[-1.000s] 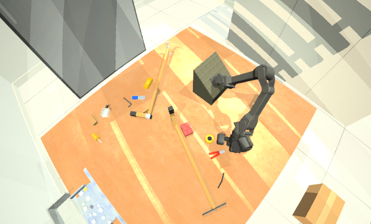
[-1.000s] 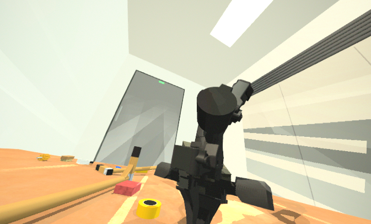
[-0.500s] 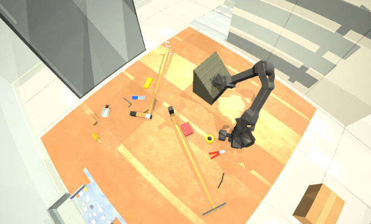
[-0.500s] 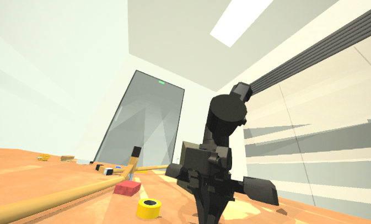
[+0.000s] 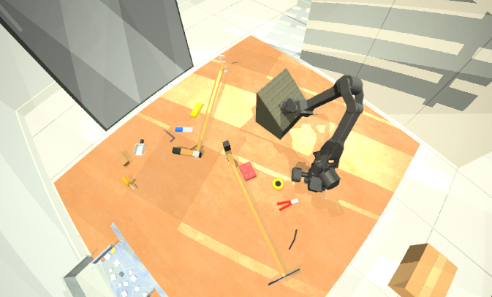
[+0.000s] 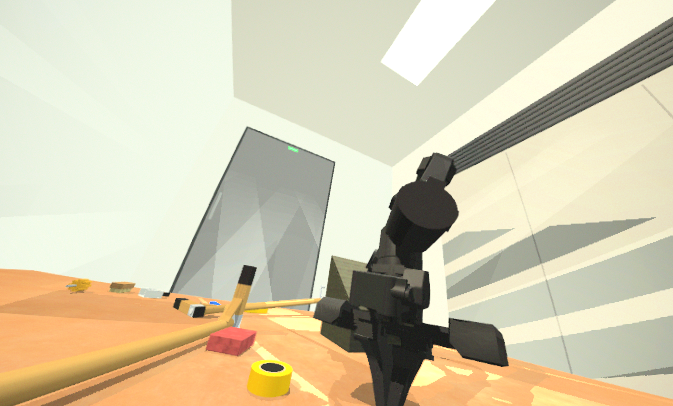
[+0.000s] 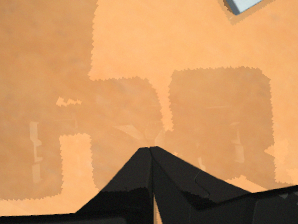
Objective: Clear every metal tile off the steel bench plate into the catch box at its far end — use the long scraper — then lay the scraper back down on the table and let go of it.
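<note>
I find the gripper (image 5: 316, 183) (image 6: 391, 398) (image 7: 149, 156) fully closed, nothing between its fingertips. The long scraper (image 5: 255, 212) (image 6: 102, 357) lies on the table (image 5: 159, 206) (image 6: 36, 327), apart from the gripper; metal tiles (image 5: 117, 262) remain on the steel bench plate (image 5: 126, 251).

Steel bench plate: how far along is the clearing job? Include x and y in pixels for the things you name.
No clearing shows as done: many tiles (image 5: 117, 262) lie scattered on the steel bench plate (image 5: 126, 254). Nothing is in hand: the gripper (image 5: 313, 184) (image 6: 391, 393) (image 7: 149, 156) is shut and empty, and the long scraper (image 5: 255, 210) (image 6: 127, 353) lies on the table. Left: grasping it, clearing the tiles, laying it down and letting go.
</note>
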`<state>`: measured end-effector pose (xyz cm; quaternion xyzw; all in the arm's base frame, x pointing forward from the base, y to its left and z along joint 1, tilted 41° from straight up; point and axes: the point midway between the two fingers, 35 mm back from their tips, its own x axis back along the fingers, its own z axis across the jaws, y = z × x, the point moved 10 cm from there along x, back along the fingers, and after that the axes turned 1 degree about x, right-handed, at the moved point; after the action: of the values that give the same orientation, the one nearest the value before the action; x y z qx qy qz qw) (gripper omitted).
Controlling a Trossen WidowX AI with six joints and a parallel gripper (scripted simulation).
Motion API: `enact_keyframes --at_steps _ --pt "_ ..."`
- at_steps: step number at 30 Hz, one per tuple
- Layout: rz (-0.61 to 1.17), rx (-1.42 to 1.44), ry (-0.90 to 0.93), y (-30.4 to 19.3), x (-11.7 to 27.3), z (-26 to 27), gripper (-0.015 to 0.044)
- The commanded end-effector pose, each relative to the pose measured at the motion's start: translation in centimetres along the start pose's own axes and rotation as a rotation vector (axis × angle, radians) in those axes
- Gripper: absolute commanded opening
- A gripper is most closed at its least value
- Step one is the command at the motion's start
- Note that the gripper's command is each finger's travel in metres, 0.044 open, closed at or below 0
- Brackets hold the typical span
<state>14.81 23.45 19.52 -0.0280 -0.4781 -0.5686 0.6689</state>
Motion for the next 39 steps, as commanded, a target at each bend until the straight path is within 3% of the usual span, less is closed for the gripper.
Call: enact_keyframes --at_steps 1,25,39 --pt "0.000 0.002 0.000 0.3 0.5 0.0 0.0000" --pt "0.000 0.003 -0.003 2.0 9.5 -0.1 0.0000" --pt "-0.006 -0.122 -0.065 4.0 9.8 -1.8 0.0000"
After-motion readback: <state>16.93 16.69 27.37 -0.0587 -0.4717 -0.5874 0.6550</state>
